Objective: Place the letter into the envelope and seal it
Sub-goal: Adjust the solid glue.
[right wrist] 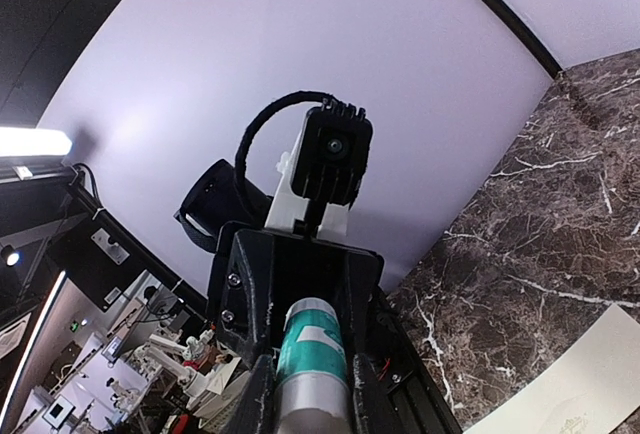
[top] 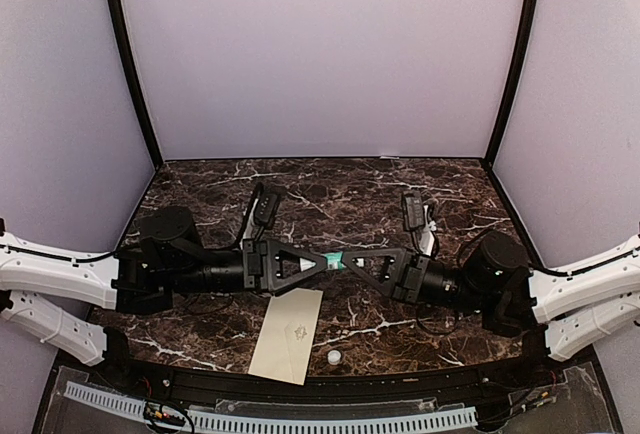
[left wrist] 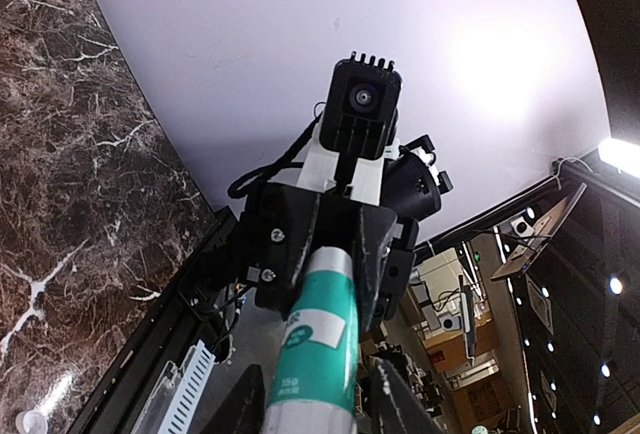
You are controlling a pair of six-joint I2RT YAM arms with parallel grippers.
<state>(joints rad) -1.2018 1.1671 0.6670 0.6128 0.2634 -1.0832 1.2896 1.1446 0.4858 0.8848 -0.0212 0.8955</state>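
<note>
Near the front edge of the marble table (top: pixel 330 189), the envelope (top: pixel 288 335) is lying flat with its faint emblem facing up and its long side slanting slightly. Whether anything is sitting inside it cannot be told. Just to its right a small white cap (top: pixel 334 357) is resting on the stone, apart from the paper. Farther back, the two arms are meeting tip to tip, with a green-and-white glue stick (top: pixel 338 258) bridging them. The right gripper (right wrist: pixel 312 394) is clamping one end of the tube. The left gripper (left wrist: pixel 312 409) is flanking the other end, a finger on each side — whether it is actually squeezing cannot be told.
</note>
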